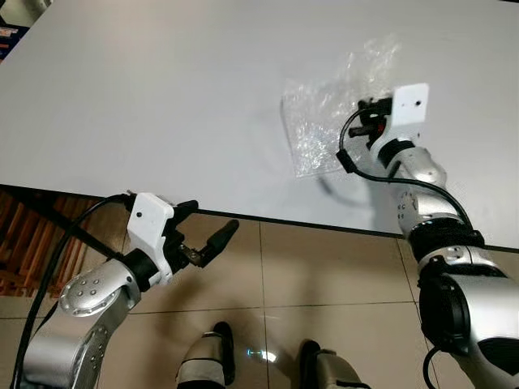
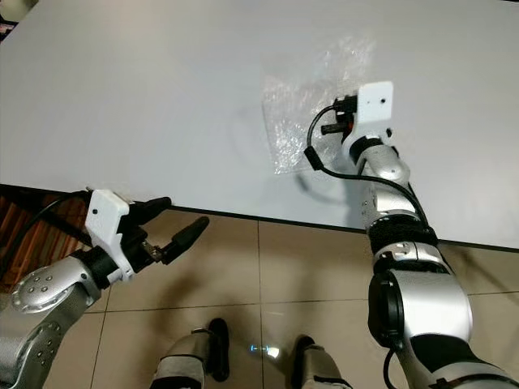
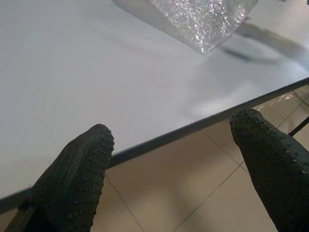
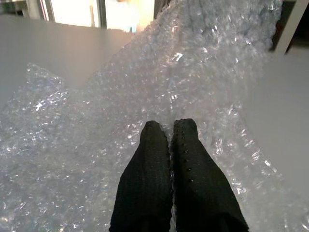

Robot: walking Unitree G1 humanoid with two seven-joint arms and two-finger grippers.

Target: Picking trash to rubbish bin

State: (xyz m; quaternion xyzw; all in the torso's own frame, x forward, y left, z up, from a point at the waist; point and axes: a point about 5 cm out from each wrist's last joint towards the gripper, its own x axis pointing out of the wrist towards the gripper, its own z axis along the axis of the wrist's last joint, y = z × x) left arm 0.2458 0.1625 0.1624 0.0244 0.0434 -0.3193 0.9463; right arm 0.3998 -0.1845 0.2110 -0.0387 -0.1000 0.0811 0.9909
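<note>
One sheet of bubble wrap (image 1: 328,113) is partly lifted off the white desk (image 1: 146,105), near its front edge toward the right, long axis running from that edge back and to the right. The right gripper (image 4: 171,133) holds it, fingers pressed together; the right wrist view shows this. The left gripper (image 1: 209,228) hangs before the front edge over the floor (image 1: 324,267), fingers apart.

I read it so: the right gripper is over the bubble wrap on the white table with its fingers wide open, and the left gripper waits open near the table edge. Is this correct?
Not quite. The right gripper has its fingers pressed together, not wide open, as the right wrist view shows. It holds the bubble wrap above the white table, and the left gripper does wait open near the table edge.
</note>
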